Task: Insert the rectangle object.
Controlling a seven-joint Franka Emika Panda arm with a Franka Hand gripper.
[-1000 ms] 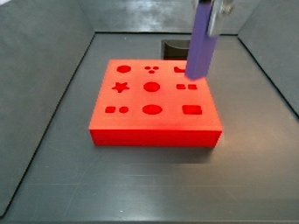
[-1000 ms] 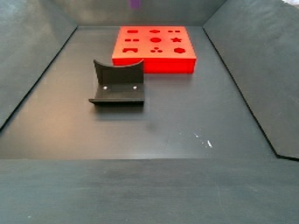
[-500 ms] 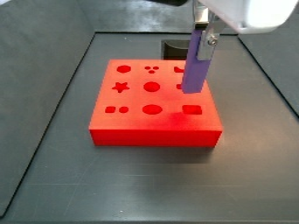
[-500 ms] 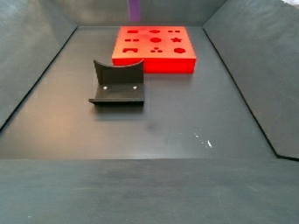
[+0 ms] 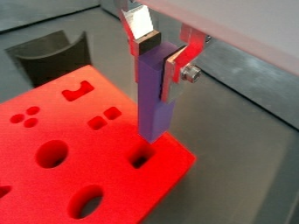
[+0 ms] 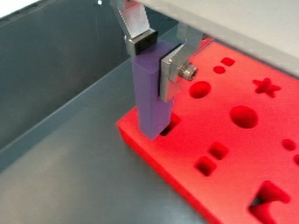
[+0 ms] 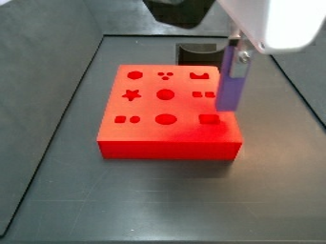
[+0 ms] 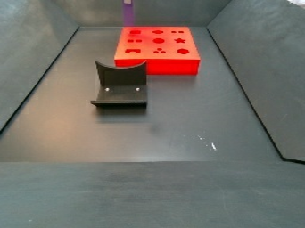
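Purple bar [image 5: 153,94] is held upright between the 2 fingers of the gripper [image 5: 163,51], which is closed on its upper end; the silver plates [image 5: 142,26] are pressed against opposite faces of it. In both wrist views the bar's lower end is seen beside a rectangular hole [image 5: 142,159] near a corner of the red block [image 5: 70,131], not yet lined up over its mouth. The same grip is shown in a wrist view from the opposite side, with the bar [image 6: 149,89] over the block [image 6: 233,162] near its edge.

In a side view the bar [image 7: 232,80] is seen vertical above the block's [image 7: 169,111] corner, its tip close to the rectangular hole [image 7: 211,119], with the gripper [image 7: 237,50] above it. Behind the block a dark holder [image 7: 197,50] is partly seen.

In a side view only a short purple piece of the bar [image 8: 127,12] is visible at the frame's top edge, beyond the block [image 8: 160,48]. The holder [image 8: 120,85] is stood close to the block on the grey floor [image 8: 167,134].
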